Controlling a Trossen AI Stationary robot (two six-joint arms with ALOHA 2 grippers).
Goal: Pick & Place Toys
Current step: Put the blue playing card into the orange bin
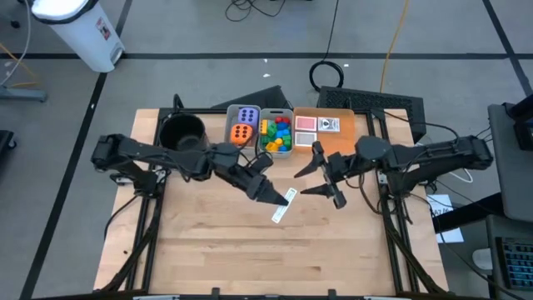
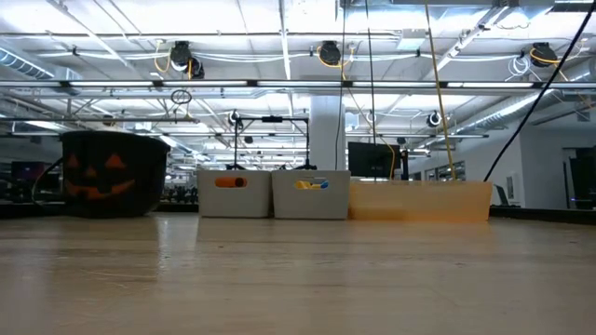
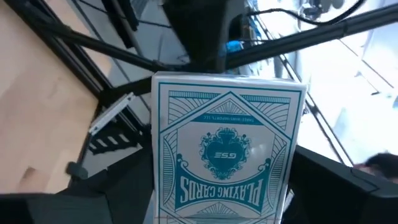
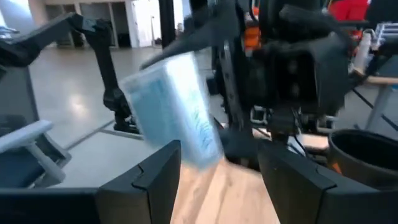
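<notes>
My left gripper [image 1: 268, 193] is shut on a blue-and-white playing-card box [image 1: 284, 205] over the middle of the table. The box fills the left wrist view [image 3: 227, 149] and also shows in the right wrist view [image 4: 171, 106]. My right gripper [image 1: 300, 183] is open and empty just right of the box, its fingers [image 4: 152, 177] pointing toward it. A purple die [image 1: 247, 115] and an orange die [image 1: 242, 133] lie in a grey bin. Coloured bricks [image 1: 276, 133] fill the bin beside it. Picture cards [image 1: 306, 123] lie on the orange tray [image 1: 337, 143]. My left gripper pinches the card box by its two narrow long sides, near the end closest to the wrist [image 3: 186, 202], between its two fingers. The fingers come slanting from the table's left and far side. The box sticks out beyond the fingertips, its printed face toward the wrist camera, clear of the table.
A black pumpkin bucket [image 1: 183, 132] stands at the far left, also in the low view [image 2: 114, 172]. The two grey bins [image 2: 273, 194] and the orange tray [image 2: 419, 200] line the far edge. Bare wood [image 1: 266, 250] spreads over the near half.
</notes>
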